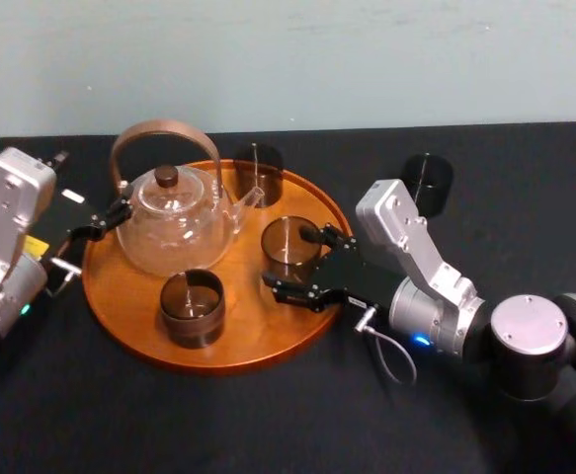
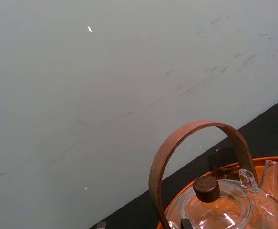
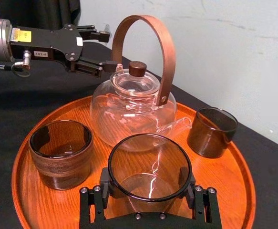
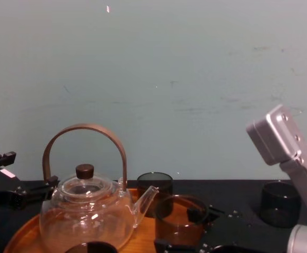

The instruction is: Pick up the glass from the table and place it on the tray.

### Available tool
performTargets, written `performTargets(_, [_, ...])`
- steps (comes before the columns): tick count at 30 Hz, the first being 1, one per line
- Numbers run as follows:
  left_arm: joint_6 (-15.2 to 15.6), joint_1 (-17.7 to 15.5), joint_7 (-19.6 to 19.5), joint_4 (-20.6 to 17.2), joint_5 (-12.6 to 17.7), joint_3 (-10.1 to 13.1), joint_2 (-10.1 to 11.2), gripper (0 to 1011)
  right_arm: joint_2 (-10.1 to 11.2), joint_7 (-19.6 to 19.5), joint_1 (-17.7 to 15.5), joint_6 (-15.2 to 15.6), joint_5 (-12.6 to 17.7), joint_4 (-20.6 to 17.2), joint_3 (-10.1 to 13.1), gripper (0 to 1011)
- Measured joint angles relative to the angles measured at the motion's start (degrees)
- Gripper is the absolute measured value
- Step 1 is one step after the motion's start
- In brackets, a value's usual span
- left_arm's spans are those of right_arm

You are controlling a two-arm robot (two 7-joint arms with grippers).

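Clasped from both sides by the right gripper (image 3: 148,180), the glass (image 3: 149,160) is held above the tray (image 3: 236,191). Straight ahead of that gripper stands a glass teapot (image 3: 131,107), flanked by a second glass (image 3: 61,152) and a third glass (image 3: 211,131). Beyond the teapot, the left gripper (image 3: 105,50) hovers, jaws spread, beside the wooden handle (image 3: 165,57). Behind the right gripper, a fourth glass (image 1: 427,184) stands on the table (image 1: 525,197).

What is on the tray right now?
On the tray: a glass teapot and two loose glasses; a third glass is held above the tray between the fingers of the right pincer.
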Motion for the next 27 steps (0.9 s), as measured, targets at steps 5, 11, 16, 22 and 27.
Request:
performTargets(5, [0.00,0.00,0.00,0.00,0.00,0.00,0.00,1009,-0.36,0.22,0.55,0.09,-0.01,0.76,-0.57,908])
performTargets(11, [0.00,0.00,0.00,0.00,0.00,0.00,0.00,1010,-0.93,0.80,1.02,0.09,0.03,1.81,-1.44,908])
performTargets(16, [0.00,0.00,0.00,0.00,0.00,0.00,0.00,1010,-1.35,1.24,1.28,0.00,0.10,2.41,-2.19,908])
performTargets(22, [0.00,0.00,0.00,0.00,0.00,0.00,0.00,1009,-1.83,1.60,1.75,-0.19,0.07,3.52,-2.96,908])
performTargets(27, [0.00,0.00,0.00,0.00,0.00,0.00,0.00,1010,-2.10,1.80,2.01,-0.48,0.09,4.30,-3.40,908])
